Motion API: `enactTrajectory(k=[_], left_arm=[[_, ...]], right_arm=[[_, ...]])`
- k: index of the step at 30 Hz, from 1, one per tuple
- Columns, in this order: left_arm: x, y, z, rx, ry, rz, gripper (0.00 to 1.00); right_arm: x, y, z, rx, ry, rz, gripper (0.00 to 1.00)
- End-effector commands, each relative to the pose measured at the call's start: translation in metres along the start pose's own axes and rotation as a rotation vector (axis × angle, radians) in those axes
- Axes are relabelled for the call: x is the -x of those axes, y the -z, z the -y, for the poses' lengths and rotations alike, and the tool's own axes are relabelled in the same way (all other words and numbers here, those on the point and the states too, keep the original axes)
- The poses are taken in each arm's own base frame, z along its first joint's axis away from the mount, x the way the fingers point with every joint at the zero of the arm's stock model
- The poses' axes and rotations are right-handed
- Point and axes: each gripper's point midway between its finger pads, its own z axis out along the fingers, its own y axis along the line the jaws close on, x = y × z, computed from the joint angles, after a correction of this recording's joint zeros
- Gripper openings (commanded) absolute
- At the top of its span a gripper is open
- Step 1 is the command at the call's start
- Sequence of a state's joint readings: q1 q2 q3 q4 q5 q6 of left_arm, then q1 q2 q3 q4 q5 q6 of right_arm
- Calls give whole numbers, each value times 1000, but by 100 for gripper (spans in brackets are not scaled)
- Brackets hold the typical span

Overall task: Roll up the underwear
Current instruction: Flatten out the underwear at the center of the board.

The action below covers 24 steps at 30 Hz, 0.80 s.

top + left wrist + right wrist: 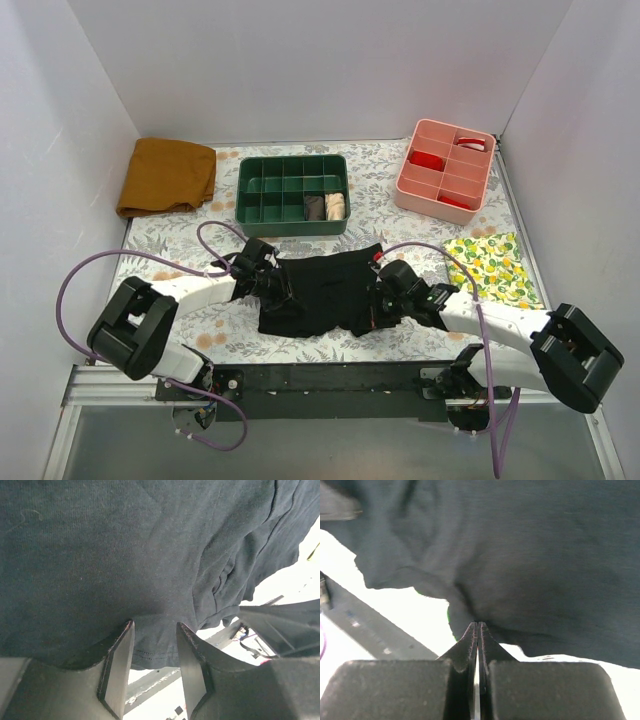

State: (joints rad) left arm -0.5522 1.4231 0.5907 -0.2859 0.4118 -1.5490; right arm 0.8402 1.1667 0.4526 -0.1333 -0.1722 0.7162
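The black underwear (322, 292) lies spread on the floral table between my two arms. My left gripper (274, 282) is at its left edge. In the left wrist view that gripper (155, 625) stands open, with the stitched hem of the underwear (125, 555) lying across the gap at the fingertips. My right gripper (379, 296) is at the garment's right edge. The right wrist view shows this gripper (478, 623) shut, its tips pinching a puckered fold of the underwear (530, 555), which hangs a little above the bright table.
A green divided tray (292, 160) stands behind the garment and a pink divided tray (405, 186) at the back right. A mustard-brown cloth (165, 175) lies at the back left, a lemon-print cloth (495, 265) at the right. A black rail (330, 378) runs along the near edge.
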Motion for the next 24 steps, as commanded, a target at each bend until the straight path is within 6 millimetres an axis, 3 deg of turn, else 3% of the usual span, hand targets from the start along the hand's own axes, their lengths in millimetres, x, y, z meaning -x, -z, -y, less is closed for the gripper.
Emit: enactTrajectory(k=[1,7,11,16,18,20,24], left_arm=[[5,3,-29,141,-47,51,39],[15,9,-44,250,-94,85,39],[18,11,-31,208,-124,85,40],[31,28,5,112,-156,134,45],[36,36,23,63,-170,153,48],[34,39,33,25,-176,141,49],[28,40,42,-21,-170,104,51]], right_arm=[[-7,-8,23,-94,-12,-4,1],[-18,-9,46,-192,-29,-31,1],[-7,-1,42,-198,-1,6,1],[28,24,3,-96,62,129,1],[40,33,-3,-92,68,184,1],[47,38,-11,-74,79,200,1],[44,29,-20,-39,83,158,1]])
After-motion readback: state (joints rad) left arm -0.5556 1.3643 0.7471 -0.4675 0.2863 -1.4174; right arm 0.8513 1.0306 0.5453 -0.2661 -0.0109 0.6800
